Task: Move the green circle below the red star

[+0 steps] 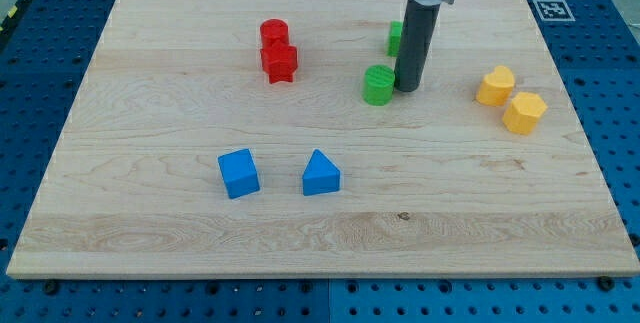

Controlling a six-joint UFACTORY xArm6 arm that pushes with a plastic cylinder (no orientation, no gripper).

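The green circle [378, 84] is a short green cylinder right of the board's middle, in the upper half. The red star [279, 63] lies to its left, with a red cylinder [274, 33] touching it from above. My tip [407, 88] rests on the board just to the right of the green circle, touching or nearly touching it. The rod rises to the view's top and hides most of a second green block [396, 36] behind it.
Two yellow blocks [495, 85] [525, 112] sit near the right edge. A blue cube [238, 173] and a blue triangle [320, 174] lie in the lower middle. The wooden board [320, 243] rests on a blue perforated table.
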